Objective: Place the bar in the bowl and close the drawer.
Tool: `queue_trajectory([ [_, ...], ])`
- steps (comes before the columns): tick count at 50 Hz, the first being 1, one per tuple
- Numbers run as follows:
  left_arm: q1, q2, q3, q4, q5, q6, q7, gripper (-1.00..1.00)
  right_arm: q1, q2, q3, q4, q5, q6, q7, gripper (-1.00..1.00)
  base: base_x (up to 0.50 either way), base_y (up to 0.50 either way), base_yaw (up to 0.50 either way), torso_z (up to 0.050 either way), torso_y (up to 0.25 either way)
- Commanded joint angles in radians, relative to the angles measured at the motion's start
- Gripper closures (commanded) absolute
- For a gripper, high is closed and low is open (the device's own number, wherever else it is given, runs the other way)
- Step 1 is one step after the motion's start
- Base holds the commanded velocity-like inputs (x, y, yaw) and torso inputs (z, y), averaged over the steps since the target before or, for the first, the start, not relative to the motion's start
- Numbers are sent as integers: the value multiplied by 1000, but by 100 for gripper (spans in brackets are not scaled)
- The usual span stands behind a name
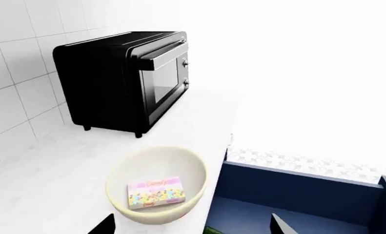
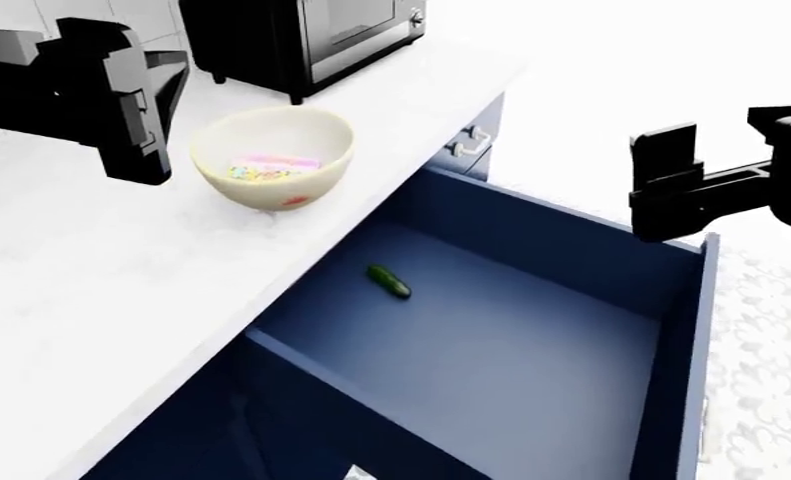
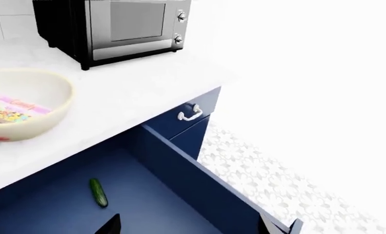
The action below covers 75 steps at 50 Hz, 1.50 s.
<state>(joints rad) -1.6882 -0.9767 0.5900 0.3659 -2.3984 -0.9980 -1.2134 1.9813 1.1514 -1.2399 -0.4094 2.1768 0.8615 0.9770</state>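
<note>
- The drawer (image 2: 502,350), wide and navy blue, stands pulled far out from under the white worktop (image 2: 88,290). Judging from this, closing it is the step left to do.
- The next move likely calls for an arm to reach the drawer's front panel, farthest from the worktop, and push it straight in.
- A black toaster oven (image 2: 308,35) sits at the back of the worktop, well clear of the drawer's path.
- The left gripper (image 2: 135,95) hangs above the worktop just beside the bowl; its fingers look parted and hold nothing.
- The right gripper (image 2: 669,185) hovers over the drawer's far side wall; its two finger tips show apart in its wrist view, empty.
- The bowl (image 2: 272,155), round and cream-white, rests on the worktop near the edge above the drawer.
- The bar (image 1: 156,192), a pink and yellow packet, lies inside the bowl, so that step appears done.
- A small green cucumber (image 2: 388,281) lies on the drawer floor, low enough that it should not block closing.
</note>
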Motion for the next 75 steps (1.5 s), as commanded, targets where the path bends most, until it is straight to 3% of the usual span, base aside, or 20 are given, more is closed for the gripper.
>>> queue_trajectory([
  [1,0,-1,3,2,0,5,3,-100,-9,6,5,-4,-1,-2,-6,-100,-28,47,-500,0,0],
  [75,1,-17,26,15,-1,21,21,-100,-40,11,23,-17,25,3,10,-100,-20,61,-500,0,0],
])
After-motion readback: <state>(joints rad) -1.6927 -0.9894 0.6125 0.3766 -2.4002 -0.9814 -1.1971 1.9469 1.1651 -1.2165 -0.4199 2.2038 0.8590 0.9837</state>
